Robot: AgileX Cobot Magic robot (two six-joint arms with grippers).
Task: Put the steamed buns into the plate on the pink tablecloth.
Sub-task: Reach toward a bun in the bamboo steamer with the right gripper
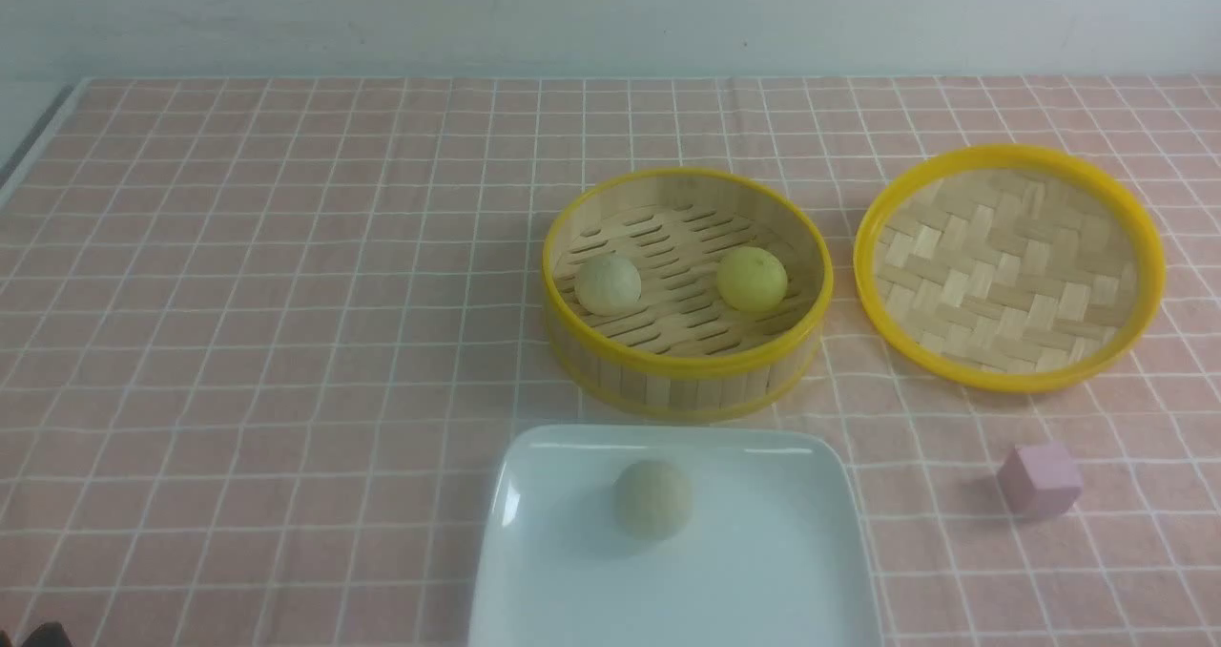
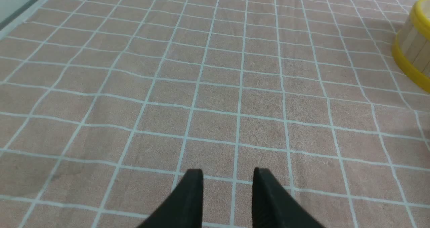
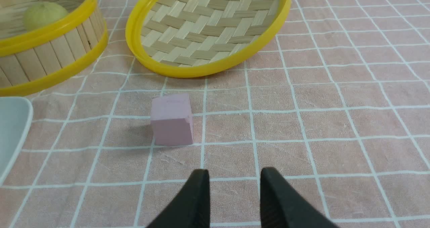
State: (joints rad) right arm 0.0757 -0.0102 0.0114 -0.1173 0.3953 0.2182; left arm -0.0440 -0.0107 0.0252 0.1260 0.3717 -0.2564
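The white square plate (image 1: 763, 571) lies on the pink tablecloth (image 1: 286, 342) at the near middle, with one cream-beige steamed bun (image 1: 652, 499) in it. A second cream bun (image 1: 608, 283) and the yellow-green bun (image 1: 752, 280) sit inside the bamboo steamer (image 1: 687, 380) behind the plate. My left gripper (image 2: 228, 174) hangs over bare cloth left of the steamer, jaws close together and empty. My right gripper (image 3: 234, 174) hangs over cloth near the pink-purple cube (image 3: 172, 119), jaws close together and empty. Only the tip of my left gripper shows in the front view.
The woven yellow-rimmed lid (image 1: 1009, 265) lies right of the steamer. The cube (image 1: 1040, 478) sits right of the plate. The right wrist view shows the plate's corner (image 3: 13, 127), the steamer (image 3: 50, 60) and the lid (image 3: 208, 26). The table's left edge (image 2: 20, 9) is near.
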